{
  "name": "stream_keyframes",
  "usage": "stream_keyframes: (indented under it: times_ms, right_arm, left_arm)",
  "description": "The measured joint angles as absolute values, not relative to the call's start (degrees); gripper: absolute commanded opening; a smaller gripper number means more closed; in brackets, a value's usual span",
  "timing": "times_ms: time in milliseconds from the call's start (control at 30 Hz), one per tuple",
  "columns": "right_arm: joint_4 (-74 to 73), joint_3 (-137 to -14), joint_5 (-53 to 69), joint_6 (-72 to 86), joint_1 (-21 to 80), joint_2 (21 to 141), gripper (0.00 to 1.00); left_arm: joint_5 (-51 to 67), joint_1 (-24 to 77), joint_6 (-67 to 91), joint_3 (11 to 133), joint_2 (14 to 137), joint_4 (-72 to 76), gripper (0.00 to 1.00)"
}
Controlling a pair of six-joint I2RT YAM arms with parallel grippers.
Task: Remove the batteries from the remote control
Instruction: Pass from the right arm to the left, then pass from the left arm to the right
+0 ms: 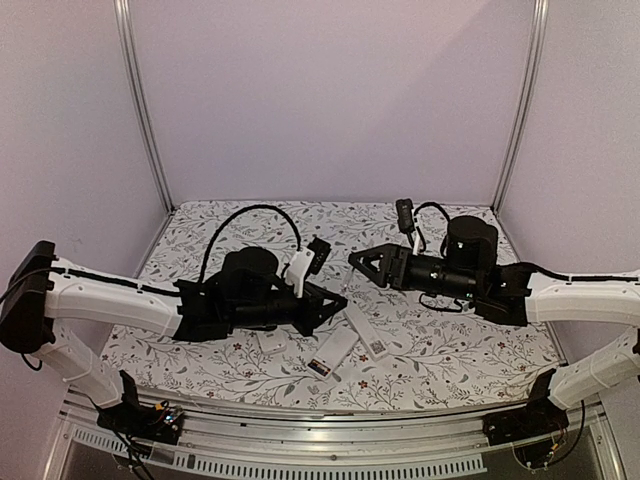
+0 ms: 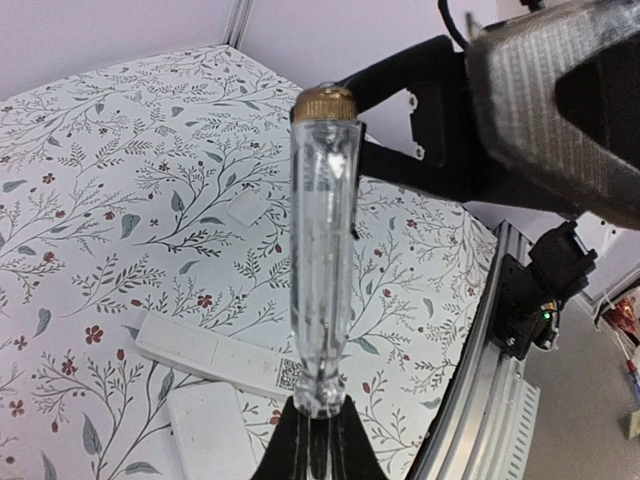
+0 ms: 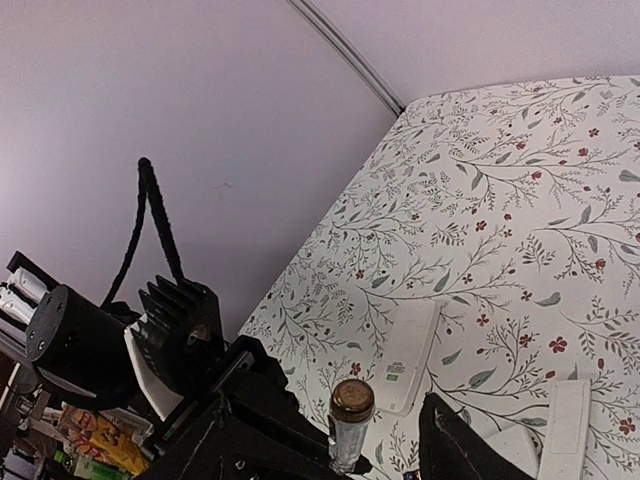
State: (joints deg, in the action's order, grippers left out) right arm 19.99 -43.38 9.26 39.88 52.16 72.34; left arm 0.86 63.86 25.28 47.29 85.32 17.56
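My left gripper is shut on the tip end of a long clear-handled tool with a brass cap, which points up and away from it. In the top view the left gripper and the right gripper meet tip to tip over the middle of the table. My right gripper stands open, and the tool's brass cap rises between its fingers without touching them. A white remote control lies flat below the tool. I cannot make out the batteries.
One more long white remote and a short white slab lie on the floral table. A small white square lies farther out. The metal rail marks the near edge.
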Motion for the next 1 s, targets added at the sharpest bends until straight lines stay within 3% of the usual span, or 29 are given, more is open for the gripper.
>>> stream_keyframes:
  times_ms: [533, 733, 800, 933, 1000]
  right_arm:
    - [15.4, -46.9, 4.8, 42.6, 53.3, 77.9, 0.36]
    - [15.4, -47.7, 4.8, 42.9, 53.4, 80.0, 0.14]
    - [15.4, -47.8, 5.0, 43.5, 53.4, 80.6, 0.05]
    - [15.2, -47.9, 4.3, 44.2, 53.6, 80.9, 0.0]
    - [15.2, -47.9, 3.4, 44.3, 53.6, 80.9, 0.0]
  left_arm:
    - [-2.2, 64.7, 26.3, 47.4, 85.9, 16.7, 0.0]
    - [-2.5, 64.9, 26.3, 47.5, 86.7, 15.7, 0.0]
    - [-2.8, 64.9, 26.3, 47.5, 87.1, 15.0, 0.11]
    - [-3.8, 65.1, 26.0, 47.5, 87.4, 14.1, 0.57]
    - [-4.6, 65.2, 26.0, 47.4, 87.4, 13.6, 0.71]
